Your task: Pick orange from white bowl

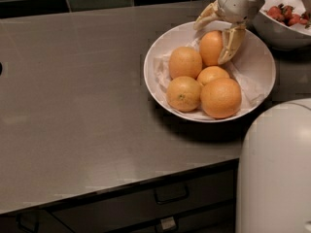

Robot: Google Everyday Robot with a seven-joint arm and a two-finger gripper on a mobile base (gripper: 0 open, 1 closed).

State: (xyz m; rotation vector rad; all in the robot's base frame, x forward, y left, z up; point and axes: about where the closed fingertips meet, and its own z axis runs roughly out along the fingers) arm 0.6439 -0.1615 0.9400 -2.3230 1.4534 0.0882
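The white bowl (154, 57), lined with crumpled white paper, sits at the back right of the grey counter and holds several oranges. The orange (212, 46), smooth and slightly oval, lies at the back of the pile. My gripper (210, 43) reaches down from the upper right and straddles it. One finger (205, 17) is clear of its back left side by the bowl's rim. The other finger (231, 41) presses its right side. The orange still rests in the bowl.
In the bowl there are also an orange with a dark speck (183, 93), the biggest round orange (221, 97) and two others. A second white bowl with red fruit (284, 30) stands at the far right. A white robot body (277, 169) fills the lower right. Drawers (171, 193) sit below the counter edge.
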